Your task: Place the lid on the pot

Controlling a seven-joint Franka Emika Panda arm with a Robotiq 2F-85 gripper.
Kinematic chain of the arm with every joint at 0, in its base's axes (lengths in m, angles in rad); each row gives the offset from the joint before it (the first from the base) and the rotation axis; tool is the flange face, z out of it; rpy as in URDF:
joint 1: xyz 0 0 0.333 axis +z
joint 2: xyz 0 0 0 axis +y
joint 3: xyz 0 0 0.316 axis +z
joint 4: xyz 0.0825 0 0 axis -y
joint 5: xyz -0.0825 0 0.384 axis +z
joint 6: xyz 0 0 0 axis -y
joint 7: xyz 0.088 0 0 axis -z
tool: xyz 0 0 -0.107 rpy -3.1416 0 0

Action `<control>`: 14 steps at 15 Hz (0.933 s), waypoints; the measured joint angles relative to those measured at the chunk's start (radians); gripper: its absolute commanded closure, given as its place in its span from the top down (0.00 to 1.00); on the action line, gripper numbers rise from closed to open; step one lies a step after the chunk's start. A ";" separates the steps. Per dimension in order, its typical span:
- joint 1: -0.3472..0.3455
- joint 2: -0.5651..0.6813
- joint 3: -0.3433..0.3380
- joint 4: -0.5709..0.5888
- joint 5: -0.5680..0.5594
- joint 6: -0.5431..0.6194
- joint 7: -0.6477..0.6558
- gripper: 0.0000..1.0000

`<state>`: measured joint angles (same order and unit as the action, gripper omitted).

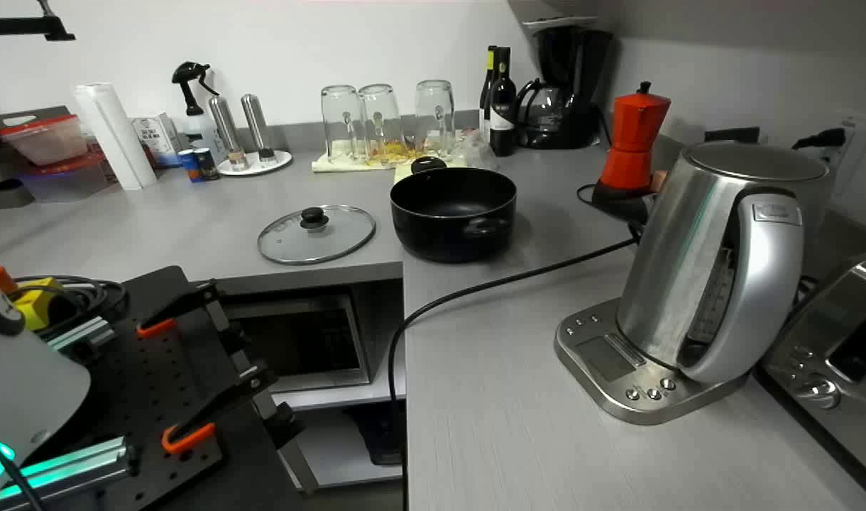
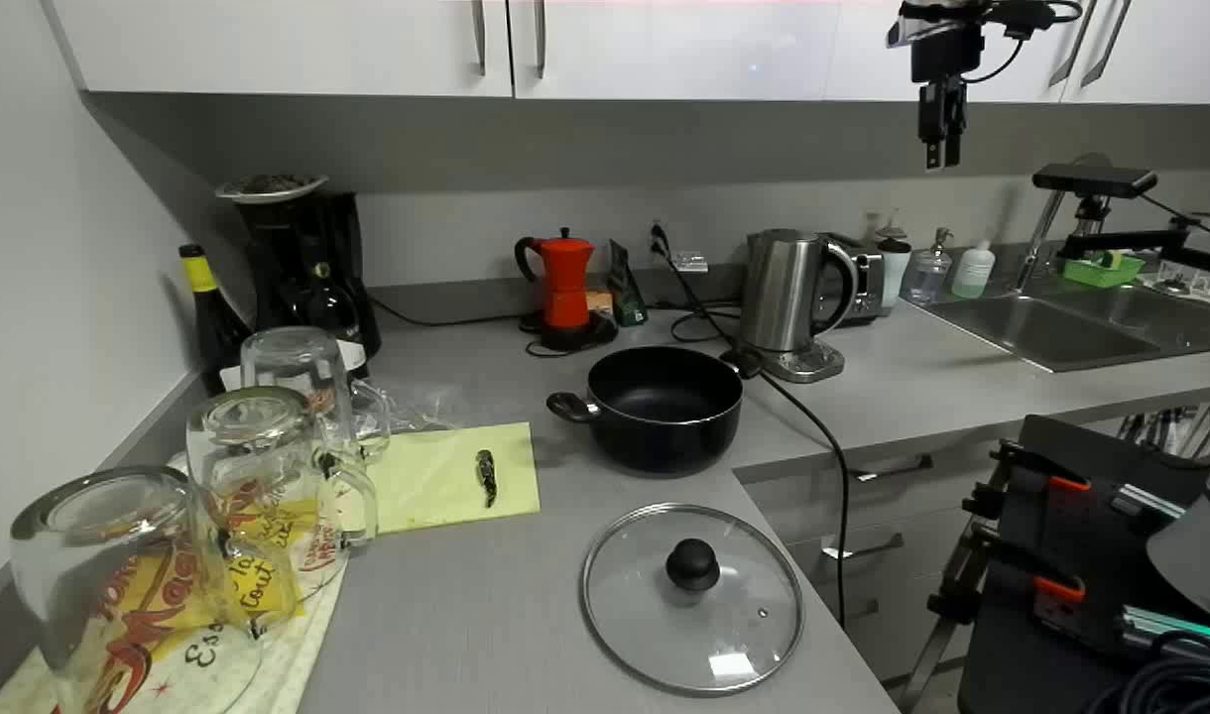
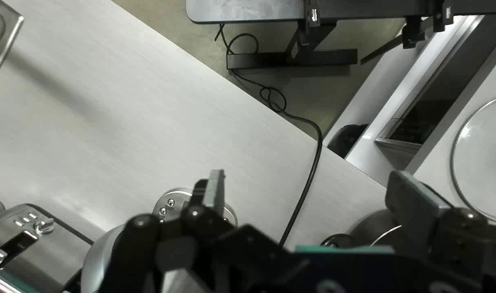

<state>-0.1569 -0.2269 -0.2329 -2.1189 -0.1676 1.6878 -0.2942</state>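
The lid (image 1: 291, 240), a clear glass disc with a metal rim and dark knob, lies flat, knob up, on the grey counter near its edge. It also shows in an exterior view (image 2: 665, 625) and at the right edge of the wrist view (image 3: 481, 158). The black pot (image 1: 451, 231) stands uncovered beside the lid, also seen in an exterior view (image 2: 665, 431). In the wrist view the pot (image 3: 372, 228) is mostly hidden behind a finger. My gripper (image 2: 942, 159) hangs high above the counter, away from both. In the wrist view the gripper (image 3: 307, 177) is open with nothing between its fingers.
A steel kettle (image 1: 688, 284) stands on its base, with a toaster (image 1: 837, 355) beside it. A black cable (image 1: 475, 287) crosses the counter by the pot and hangs over the edge. Glass mugs (image 2: 278, 466), wine bottles (image 1: 502, 106) and a red moka pot (image 1: 633, 135) stand farther back.
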 measured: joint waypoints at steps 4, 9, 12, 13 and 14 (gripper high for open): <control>0.000 0.000 0.000 0.000 0.000 0.001 0.000 1.00; 0.002 0.001 0.006 -0.003 0.000 0.008 0.000 1.00; 0.018 0.005 0.036 -0.025 0.000 0.048 0.001 1.00; 0.028 0.009 0.051 -0.036 0.000 0.070 0.001 1.00; 0.040 0.014 0.068 -0.048 0.000 0.094 0.002 1.00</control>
<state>-0.1166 -0.2132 -0.1648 -2.1671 -0.1673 1.7823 -0.2923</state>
